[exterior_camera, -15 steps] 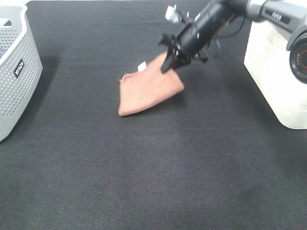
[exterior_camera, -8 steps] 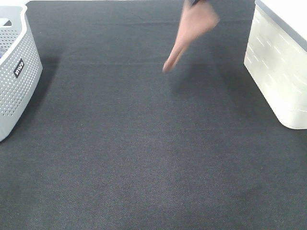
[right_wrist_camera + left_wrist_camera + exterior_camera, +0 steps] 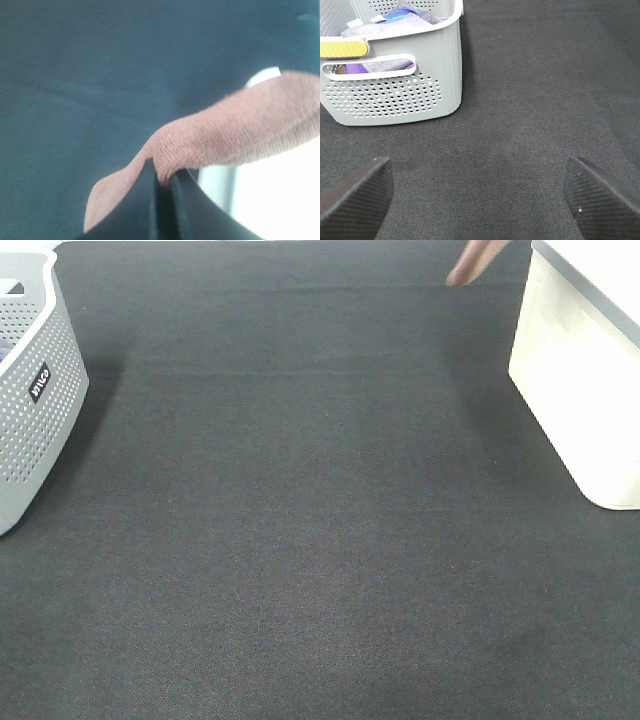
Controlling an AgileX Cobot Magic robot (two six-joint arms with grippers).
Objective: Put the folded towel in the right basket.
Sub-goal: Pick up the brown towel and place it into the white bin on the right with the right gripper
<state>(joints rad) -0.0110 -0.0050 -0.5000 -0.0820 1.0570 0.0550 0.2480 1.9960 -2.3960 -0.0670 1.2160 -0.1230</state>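
The right claw (image 3: 162,184) is pinching one towel (image 3: 225,135), dangling near the white basket (image 3: 585,390); the left claw (image 3: 480,192) is hovering spread near the second, grey basket (image 3: 395,100).

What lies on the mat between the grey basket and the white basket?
Nothing: the exterior high view shows bare black mat between grey basket and white basket; the towel hangs lifted near the latter.
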